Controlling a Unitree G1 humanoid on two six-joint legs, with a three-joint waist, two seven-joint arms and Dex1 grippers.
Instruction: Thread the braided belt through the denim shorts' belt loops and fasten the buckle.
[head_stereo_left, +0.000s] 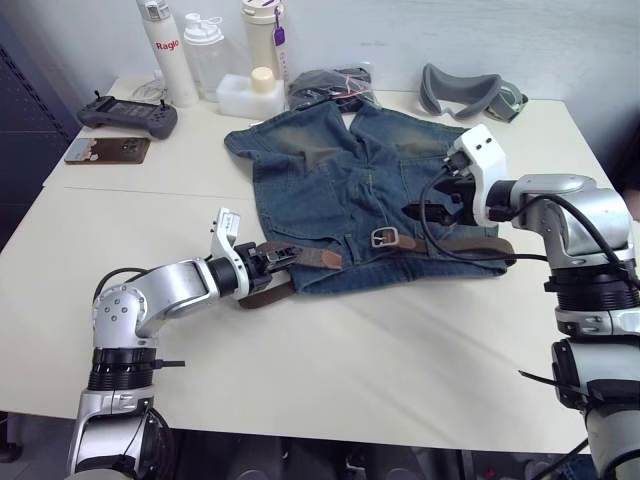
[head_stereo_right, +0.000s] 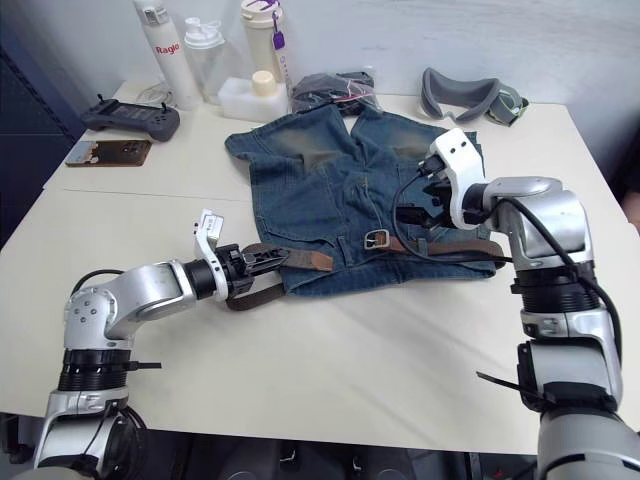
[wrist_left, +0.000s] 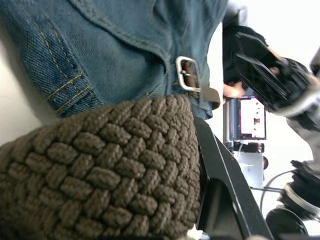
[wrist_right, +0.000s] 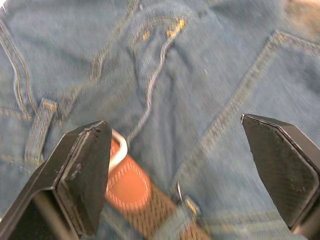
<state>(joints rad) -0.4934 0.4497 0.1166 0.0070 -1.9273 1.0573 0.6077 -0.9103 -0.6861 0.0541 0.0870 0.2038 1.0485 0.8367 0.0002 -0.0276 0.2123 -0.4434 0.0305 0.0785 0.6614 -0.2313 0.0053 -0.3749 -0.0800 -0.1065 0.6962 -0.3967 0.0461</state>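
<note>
The left gripper (head_stereo_left: 268, 262) pinches the braided belt (head_stereo_left: 300, 259) at the near edge of the denim shorts (head_stereo_left: 340, 185). The belt runs along the waistband to the buckle (head_stereo_left: 385, 238). The right gripper (wrist_right: 175, 170) hangs wide open above the shorts, holding nothing.

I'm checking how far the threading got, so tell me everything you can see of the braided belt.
The braided belt is a dark-brown woven strap lying along the waistband of the denim shorts on the table. Its silver buckle rests mid-waist, unfastened. The tan leather tip points toward it. The left claw is shut on the looped end off the shorts' edge; the right claw hovers open above the strap.
</note>
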